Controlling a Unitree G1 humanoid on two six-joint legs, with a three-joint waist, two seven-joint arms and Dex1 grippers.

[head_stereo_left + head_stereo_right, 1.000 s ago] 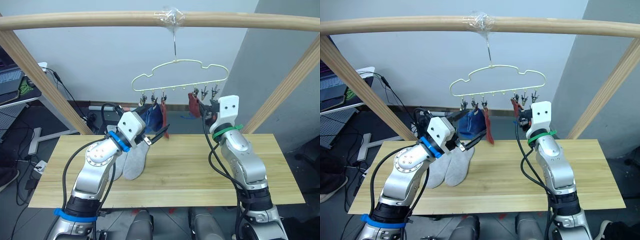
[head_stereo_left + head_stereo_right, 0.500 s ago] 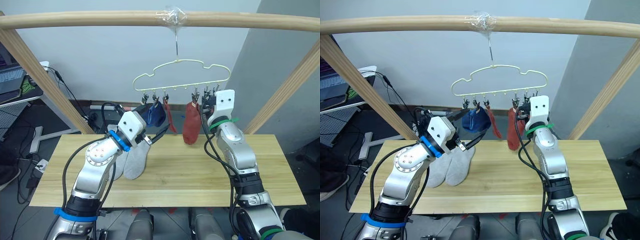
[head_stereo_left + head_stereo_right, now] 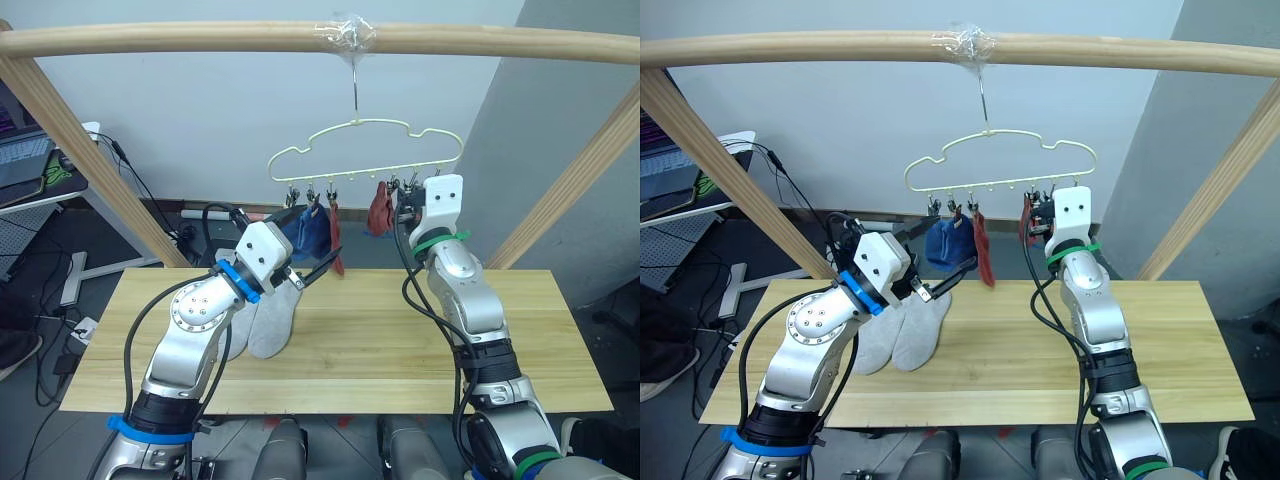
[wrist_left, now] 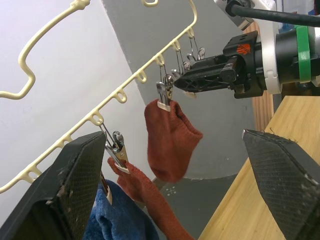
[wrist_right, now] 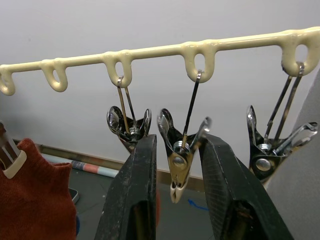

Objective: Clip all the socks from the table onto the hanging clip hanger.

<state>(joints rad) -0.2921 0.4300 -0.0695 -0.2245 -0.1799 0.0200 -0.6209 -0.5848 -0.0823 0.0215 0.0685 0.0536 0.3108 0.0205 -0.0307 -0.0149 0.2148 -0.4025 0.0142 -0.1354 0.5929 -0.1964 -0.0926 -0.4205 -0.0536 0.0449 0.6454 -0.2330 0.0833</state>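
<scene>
eye views: hanger point(image 3: 365, 150) hooked on the pole point(image 3: 320, 38) above the table's point(image 3: 400, 350) far edge. hung on its clips: blue socks point(image 3: 308, 228) at the left end, a rust sock point(image 3: 333, 238) next to them, a second rust sock point(image 3: 380, 208) right of the bar's middle. two grey socks point(image 3: 262, 320) lie side by side on the table near its left end, toward the far edge, not yet hung. left gripper point(image 3: 318, 270) hovers above the grey socks, fingers apart and empty. right gripper point(image 3: 1038, 215) is raised to the clips toward the bar's right end, just right of the second rust sock.

left wrist view: own two fingers point(image 4: 80, 185) spread wide with nothing between; beyond them the hanger bar, the clipped rust socks point(image 4: 170, 137) and the right gripper point(image 4: 185, 82) at a clip point(image 4: 192, 50).

right wrist view: fingers point(image 5: 135, 195) stand either side of one empty metal clip point(image 5: 179, 160), slightly apart, not visibly squeezing it; neighbouring clips on both sides are bare (a corner of rust sock shows at the edge).

step in hand, as judged: four socks are up, and the right gripper is lined up on a free clip for the grey pair. next move calls for the left gripper to drop, pinch one grey sock by its cuff and lift it to that clip while the right presses the clip open.
</scene>
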